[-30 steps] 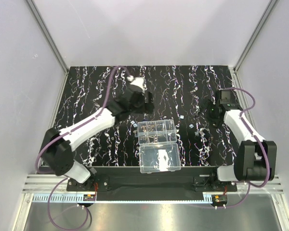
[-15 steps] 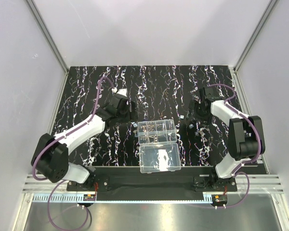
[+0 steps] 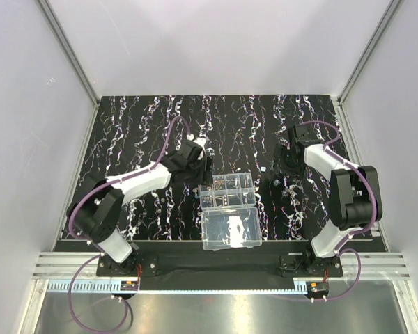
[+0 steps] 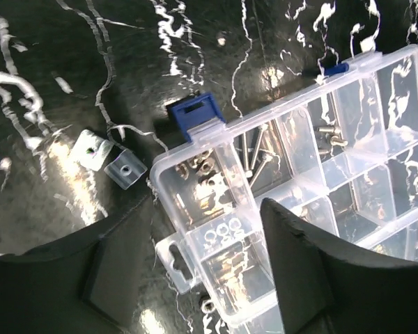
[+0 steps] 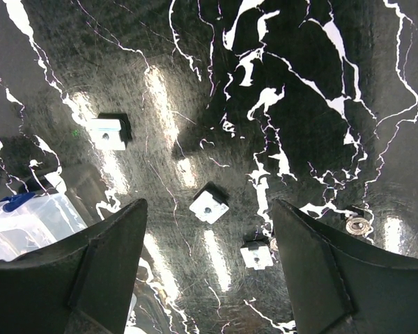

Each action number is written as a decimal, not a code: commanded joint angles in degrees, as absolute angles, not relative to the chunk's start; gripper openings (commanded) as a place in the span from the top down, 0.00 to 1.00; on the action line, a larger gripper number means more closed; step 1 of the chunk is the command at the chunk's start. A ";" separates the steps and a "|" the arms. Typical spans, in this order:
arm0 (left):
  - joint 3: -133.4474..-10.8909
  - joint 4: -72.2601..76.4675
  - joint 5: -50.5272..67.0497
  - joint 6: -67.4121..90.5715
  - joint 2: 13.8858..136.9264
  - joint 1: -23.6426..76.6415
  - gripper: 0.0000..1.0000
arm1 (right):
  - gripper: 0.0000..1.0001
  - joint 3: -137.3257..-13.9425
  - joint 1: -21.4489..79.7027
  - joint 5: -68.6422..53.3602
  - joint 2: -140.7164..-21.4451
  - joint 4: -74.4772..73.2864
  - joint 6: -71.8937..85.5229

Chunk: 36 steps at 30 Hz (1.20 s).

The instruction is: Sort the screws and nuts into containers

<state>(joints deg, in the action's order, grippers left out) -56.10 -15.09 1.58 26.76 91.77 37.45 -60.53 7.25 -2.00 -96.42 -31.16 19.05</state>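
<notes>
The clear organizer box (image 3: 227, 191) lies at mid-table, its containers (image 4: 313, 149) holding screws (image 4: 254, 150), nuts (image 4: 200, 167) and washers (image 4: 223, 229). My left gripper (image 3: 204, 170) hovers open over the box's left end, its jaws (image 4: 198, 223) either side of a corner cell. One tiny nut (image 4: 207, 305) lies on the mat beside that corner, and two square nuts (image 4: 106, 157) lie further left. My right gripper (image 3: 281, 169) is open over the mat right of the box. Between its fingers lie two square nuts (image 5: 209, 206) (image 5: 256, 255), with nothing held.
The box's plain lid half (image 3: 230, 229) lies flat toward the near edge. Another square nut (image 5: 109, 132) and a small flanged nut (image 5: 357, 224) lie on the black streaked mat (image 3: 132, 125). A blue latch (image 4: 196, 115) sticks out from the box's rim.
My left gripper has swung from the back left to the box's left end, its jaws narrowing a little. My right gripper moved left toward the loose nuts, then stayed.
</notes>
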 commanded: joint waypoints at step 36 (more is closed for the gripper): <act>-61.26 -23.64 -2.02 19.86 78.05 33.40 0.16 | 0.32 -62.40 12.48 3.69 -97.03 -32.07 19.08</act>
<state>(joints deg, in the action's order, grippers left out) -60.07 -23.68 -1.02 20.43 79.57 33.65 -60.82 11.07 2.33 -96.47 -32.58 18.41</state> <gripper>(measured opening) 0.840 0.699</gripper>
